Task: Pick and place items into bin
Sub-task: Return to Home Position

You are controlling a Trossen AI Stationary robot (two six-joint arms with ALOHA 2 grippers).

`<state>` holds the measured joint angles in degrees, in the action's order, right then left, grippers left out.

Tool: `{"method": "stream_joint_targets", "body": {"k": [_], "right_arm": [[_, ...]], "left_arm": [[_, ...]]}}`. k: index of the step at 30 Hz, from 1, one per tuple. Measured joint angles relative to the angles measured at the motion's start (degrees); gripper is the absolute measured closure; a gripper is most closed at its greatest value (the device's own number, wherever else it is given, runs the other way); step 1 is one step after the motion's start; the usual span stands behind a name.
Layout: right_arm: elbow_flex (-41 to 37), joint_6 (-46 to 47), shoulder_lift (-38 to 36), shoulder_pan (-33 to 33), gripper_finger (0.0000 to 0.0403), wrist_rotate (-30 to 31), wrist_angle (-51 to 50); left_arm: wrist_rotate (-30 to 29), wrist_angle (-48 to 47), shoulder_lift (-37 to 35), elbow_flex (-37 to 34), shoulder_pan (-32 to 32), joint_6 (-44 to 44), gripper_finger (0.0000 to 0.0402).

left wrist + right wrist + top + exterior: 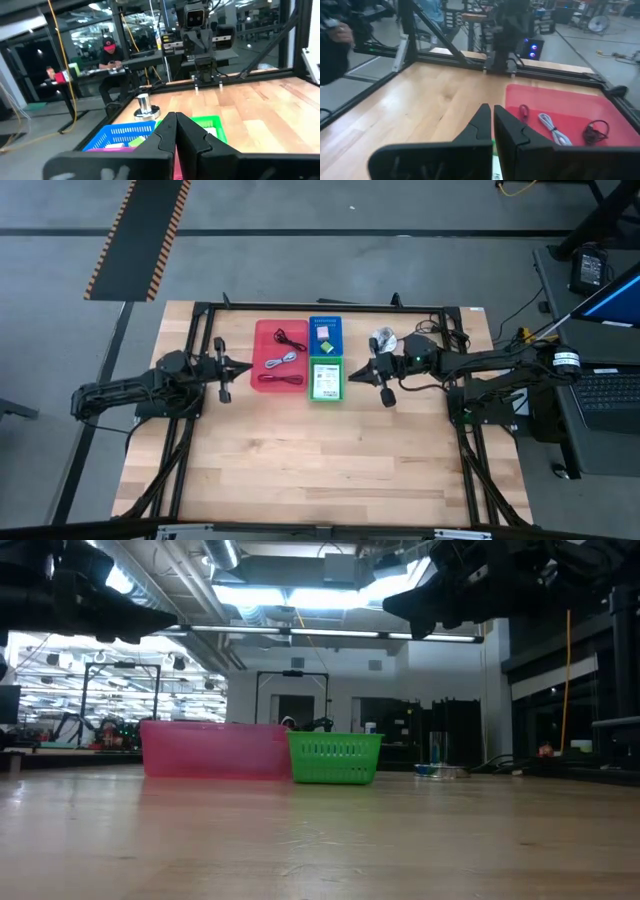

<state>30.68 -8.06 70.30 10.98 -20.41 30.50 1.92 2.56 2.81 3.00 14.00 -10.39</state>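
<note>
Three bins stand together at the table's far middle. The red bin (280,357) (560,107) holds a black cable (595,131), a grey-blue cable (552,127) and a dark red cable (524,111). The blue bin (325,335) (125,135) holds tiny pink and green blocks (324,332). A white card (325,380) lies in the green bin (326,379) (335,758). My left gripper (240,367) (175,119) hovers shut just left of the red bin. My right gripper (352,375) (492,109) hovers shut at the green bin's right side. Both are empty.
A round silver disc (383,340) (145,107) stands on the table right of the blue bin, behind my right arm. A black frame (200,310) edges the table. Bare wood (320,460) fills the near half. People sit in the room beyond the table.
</note>
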Motion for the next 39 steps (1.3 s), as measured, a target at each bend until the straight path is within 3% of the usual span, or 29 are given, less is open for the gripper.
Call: {"method": "stream_joint_targets", "body": {"k": [13, 18, 23, 27, 34, 39], "right_arm": [[-5.52, 0.57, -0.03, -0.66, 0.0401, -1.26, 8.02], [-7.48, 2.07, -3.60, -0.66, 0.0401, -1.27, 8.01], [-9.28, 2.46, -13.74, -0.66, 0.0401, -1.26, 1.74], [-12.03, 2.42, -24.82, -0.66, 0.0401, -1.27, -6.34], [-22.73, 5.00, -42.81, -0.66, 0.0401, -1.28, -8.88], [-25.13, 5.06, -53.83, -0.66, 0.0401, -2.19, -17.67]], "left_arm": [[-2.28, 3.04, -2.45, -2.55, -0.02, -0.64, 0.0400], [-7.84, 2.18, -2.45, -2.55, -0.02, -0.04, 0.0400], [-11.47, 1.91, -2.45, -2.57, -0.02, 2.04, 0.0400], [-11.36, 1.91, -2.45, -2.57, -0.02, 2.12, 0.0400], [-11.31, 1.91, -2.45, -2.57, -0.02, 2.14, 0.0400], [-11.31, 1.91, -2.45, -2.57, -0.02, 2.14, 0.0400]]}}
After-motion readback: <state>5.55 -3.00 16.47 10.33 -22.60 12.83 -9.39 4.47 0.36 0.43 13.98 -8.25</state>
